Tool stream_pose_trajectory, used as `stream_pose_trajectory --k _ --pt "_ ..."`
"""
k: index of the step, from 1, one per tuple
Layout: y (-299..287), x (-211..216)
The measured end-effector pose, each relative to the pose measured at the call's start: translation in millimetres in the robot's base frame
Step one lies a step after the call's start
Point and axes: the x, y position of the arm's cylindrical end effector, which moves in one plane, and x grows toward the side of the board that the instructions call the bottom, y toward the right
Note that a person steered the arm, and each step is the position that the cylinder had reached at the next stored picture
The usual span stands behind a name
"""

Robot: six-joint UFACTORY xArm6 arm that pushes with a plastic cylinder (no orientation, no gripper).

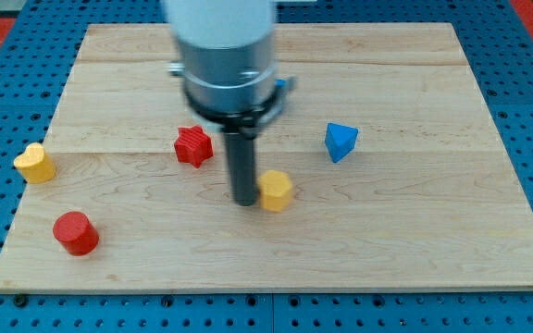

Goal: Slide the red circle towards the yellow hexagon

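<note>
Two red blocks, circle (76, 232) and star (193, 146)

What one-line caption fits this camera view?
My tip rests beside the yellow hexagon, far from the red circle at the view's bottom left.

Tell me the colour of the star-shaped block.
Red: the star shows clearly in the camera view.

Pale wood worktop (415, 250) with five blocks in plain view on it: yellow hexagon (275, 191) about dead centre, red star (193, 146) at its 10 o'clock, blue triangle-ish block (340, 141) at 2, red circle (76, 232) way out at 8, yellow heart-like block (35, 163) at 9.
</note>
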Motion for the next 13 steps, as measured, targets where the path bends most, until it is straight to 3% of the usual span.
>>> stream_pose_trajectory --k 1,2,4,7,9,11,12,13 --pt "47 3" --pt "32 58" --pt "-124 90" --pt "-242 85" --pt "-147 18" --pt "-125 3" --pt "-65 -3" --pt "-66 2"
